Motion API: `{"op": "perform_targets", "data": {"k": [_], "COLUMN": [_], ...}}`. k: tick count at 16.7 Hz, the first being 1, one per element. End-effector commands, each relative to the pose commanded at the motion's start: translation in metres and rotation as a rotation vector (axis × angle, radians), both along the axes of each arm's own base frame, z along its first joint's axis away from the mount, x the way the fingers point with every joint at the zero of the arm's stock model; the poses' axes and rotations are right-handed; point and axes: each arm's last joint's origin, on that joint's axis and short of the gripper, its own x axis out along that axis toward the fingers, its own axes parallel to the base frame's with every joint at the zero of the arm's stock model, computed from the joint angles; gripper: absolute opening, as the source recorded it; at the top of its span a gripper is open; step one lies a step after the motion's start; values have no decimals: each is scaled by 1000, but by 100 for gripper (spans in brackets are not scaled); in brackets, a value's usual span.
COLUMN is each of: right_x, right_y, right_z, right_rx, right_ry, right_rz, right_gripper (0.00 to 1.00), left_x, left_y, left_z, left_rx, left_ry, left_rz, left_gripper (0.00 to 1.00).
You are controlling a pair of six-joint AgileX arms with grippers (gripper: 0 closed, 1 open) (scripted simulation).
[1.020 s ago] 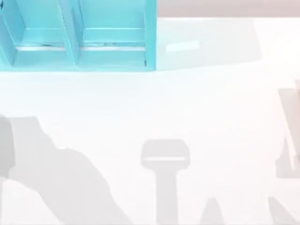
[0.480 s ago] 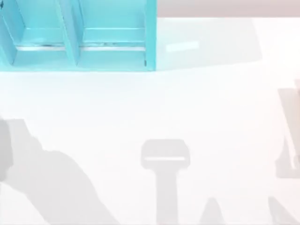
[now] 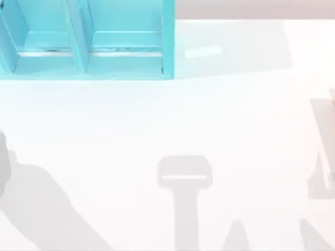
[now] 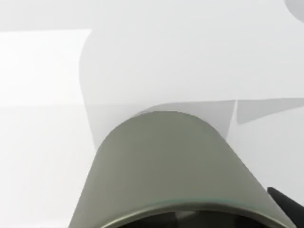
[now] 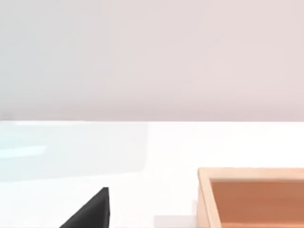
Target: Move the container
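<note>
The container (image 4: 171, 166) is a dark olive-grey cup seen very close in the left wrist view, its rim nearest the camera and its matte side reaching out over the white table. My left gripper (image 4: 185, 221) is shut on it, and one black finger (image 4: 287, 206) shows beside the rim. A black part of my right gripper (image 5: 92, 211) shows low in the right wrist view, above the white table and short of a wooden box.
A large turquoise shelf unit (image 3: 86, 39) stands at the back left of the table. An open light wooden box (image 5: 251, 197) lies ahead of the right gripper. Grey arm shadows fall on the white table (image 3: 209, 115) along the front and left.
In the top view the left arm's shadow has slid left and toward the front edge. The shelf unit and the right side's shadows have not moved.
</note>
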Motion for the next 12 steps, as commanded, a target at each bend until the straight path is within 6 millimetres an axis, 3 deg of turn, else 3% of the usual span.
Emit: {"op": "perform_targets", "data": {"k": [2,12], "right_x": [0,0], "right_y": [0,0], "right_z": [0,0], "right_rx": [0,0], "right_ry": [0,0], "right_rz": [0,0], "right_gripper": [100,100], "left_x": [0,0], "left_y": [0,0], "left_z": [0,0], "left_rx": [0,0], "left_ry": [0,0], "left_rz": [0,0], "left_gripper": [0,75]}}
